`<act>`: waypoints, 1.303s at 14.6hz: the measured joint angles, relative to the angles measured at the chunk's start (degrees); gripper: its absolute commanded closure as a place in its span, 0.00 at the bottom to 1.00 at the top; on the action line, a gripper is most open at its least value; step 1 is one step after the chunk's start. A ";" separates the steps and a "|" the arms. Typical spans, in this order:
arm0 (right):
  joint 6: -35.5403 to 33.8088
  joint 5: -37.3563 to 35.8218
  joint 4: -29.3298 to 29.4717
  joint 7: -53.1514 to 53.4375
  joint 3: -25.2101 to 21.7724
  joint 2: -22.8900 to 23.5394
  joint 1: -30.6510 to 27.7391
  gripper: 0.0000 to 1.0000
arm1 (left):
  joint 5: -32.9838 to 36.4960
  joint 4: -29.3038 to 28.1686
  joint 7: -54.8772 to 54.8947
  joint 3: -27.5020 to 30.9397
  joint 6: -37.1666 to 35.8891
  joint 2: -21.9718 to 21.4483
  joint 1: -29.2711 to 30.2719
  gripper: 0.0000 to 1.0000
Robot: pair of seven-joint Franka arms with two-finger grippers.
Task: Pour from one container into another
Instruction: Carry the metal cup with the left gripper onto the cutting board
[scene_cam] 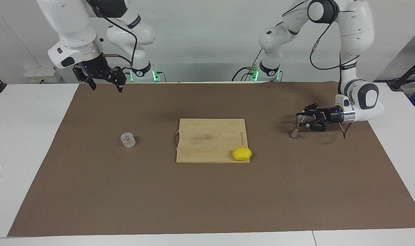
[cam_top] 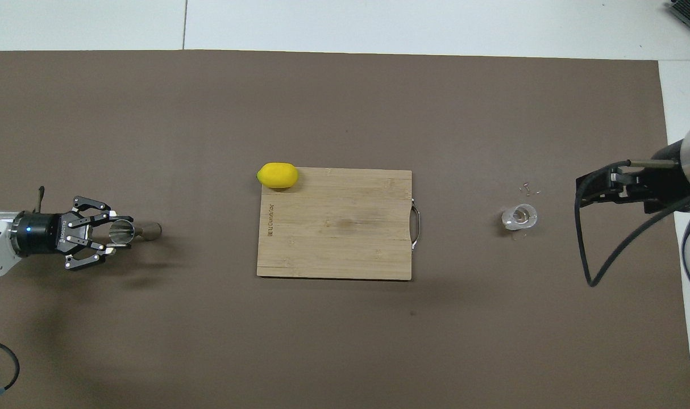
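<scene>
Because the left gripper [scene_cam: 302,120] comes in sideways with its fingers pinched on the upper cone of the metal jigger [scene_cam: 295,128], that vessel stands upright near the left arm's end of the desk [scene_cam: 207,205], its lower cone touching or just off the brown mat. Being stiff, light steel with smooth sloping walls, the jigger looks slippery; a hold at the narrow waist would probably sit more securely than one on the flared cone. Near the right arm's end stands the clear glass cup [scene_cam: 128,140], upright, well apart from the wooden board [scene_cam: 211,140] at mid-desk. It is likely light, hard, breakable and slick, so a grip across its straight side below the rim seems best. Spread wide and empty, the right gripper [scene_cam: 105,83] waits over the mat's right-arm end. On the board's corner lies a lemon [scene_cam: 242,153].
</scene>
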 measured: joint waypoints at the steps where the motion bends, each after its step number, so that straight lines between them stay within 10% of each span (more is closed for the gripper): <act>1: 0.00 0.00 0.00 0.00 0.00 0.00 0.00 0.00 | -0.87 0.15 -1.43 -0.09 0.00 -0.10 -0.91 0.83; 11: -0.02 0.00 -0.03 -0.25 0.00 0.00 0.00 0.00 | -13.02 -4.49 -13.97 -0.51 0.06 -4.73 -15.80 0.82; 19: 1.81 0.00 -0.08 -0.29 -0.01 0.00 -0.62 0.01 | -32.51 -15.61 -13.92 -0.61 13.94 -11.30 -33.86 0.80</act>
